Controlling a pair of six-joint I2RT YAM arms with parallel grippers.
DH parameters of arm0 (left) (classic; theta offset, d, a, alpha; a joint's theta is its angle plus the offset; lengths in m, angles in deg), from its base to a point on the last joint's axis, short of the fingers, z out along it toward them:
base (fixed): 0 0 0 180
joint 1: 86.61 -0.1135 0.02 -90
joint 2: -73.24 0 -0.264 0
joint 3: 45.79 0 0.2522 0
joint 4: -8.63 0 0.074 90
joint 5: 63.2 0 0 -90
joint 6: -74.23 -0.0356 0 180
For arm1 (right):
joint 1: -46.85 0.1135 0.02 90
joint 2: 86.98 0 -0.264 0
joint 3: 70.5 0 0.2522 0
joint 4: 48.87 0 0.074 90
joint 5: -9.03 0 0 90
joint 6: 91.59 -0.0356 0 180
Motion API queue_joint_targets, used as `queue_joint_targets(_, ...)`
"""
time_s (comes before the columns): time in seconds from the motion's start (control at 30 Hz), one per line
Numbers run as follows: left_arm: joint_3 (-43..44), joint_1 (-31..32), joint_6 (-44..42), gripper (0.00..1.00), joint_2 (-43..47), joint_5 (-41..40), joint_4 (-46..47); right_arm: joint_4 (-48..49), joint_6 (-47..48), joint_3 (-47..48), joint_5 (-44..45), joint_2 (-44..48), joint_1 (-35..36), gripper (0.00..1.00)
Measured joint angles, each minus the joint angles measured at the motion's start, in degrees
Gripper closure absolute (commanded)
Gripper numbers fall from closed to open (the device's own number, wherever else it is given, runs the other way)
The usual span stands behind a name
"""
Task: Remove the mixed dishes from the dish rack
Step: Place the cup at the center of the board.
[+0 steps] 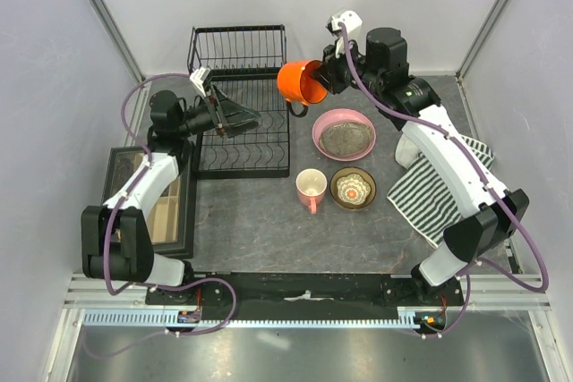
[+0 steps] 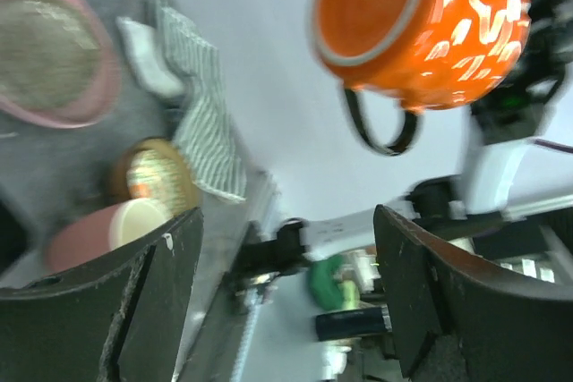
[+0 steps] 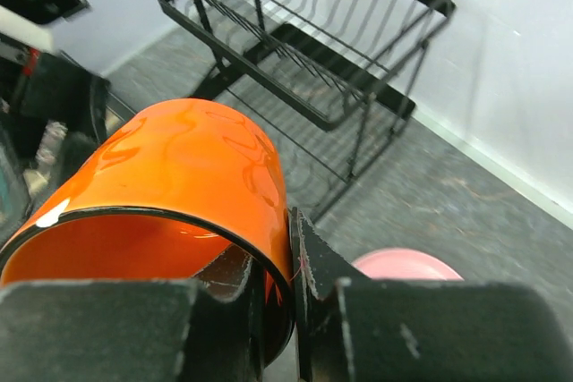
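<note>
My right gripper point(image 1: 320, 78) is shut on the rim of the orange mug point(image 1: 302, 82), one finger inside and one outside point(image 3: 285, 266). It holds the mug point(image 3: 188, 176) tilted in the air just right of the black wire dish rack point(image 1: 240, 105). My left gripper point(image 1: 243, 120) hovers over the rack's slotted base, open and empty point(image 2: 286, 292), facing the mug point(image 2: 421, 15). On the table stand the pink shallow dish point(image 1: 343, 134), the pink mug point(image 1: 311, 188) and the tan-brown bowl point(image 1: 353, 187) with a white patterned inside. I see no dishes in the rack.
A striped cloth point(image 1: 443, 185) lies at the right under the right arm. A black-framed box of trinkets point(image 1: 157, 199) sits at the left beside the left arm. White walls close in the back and sides. The rack's upright basket point(image 3: 304, 42) stands against the back wall.
</note>
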Motion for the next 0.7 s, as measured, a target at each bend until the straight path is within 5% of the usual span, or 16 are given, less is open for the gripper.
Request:
queue_joint_targets(0.37, 7.26, -4.09, -39.19, 0.17, 5.11, -9.62, -37.05, -13.38, 6.71, -0.07, 1.05, 1.09, -0.04, 1.00)
queue_joint_targets(0.7, 13.42, -4.17, -60.94, 0.17, 5.29, -31.54, -53.92, -23.28, 14.16, -0.07, 4.59, -1.44, 10.34, 1.00)
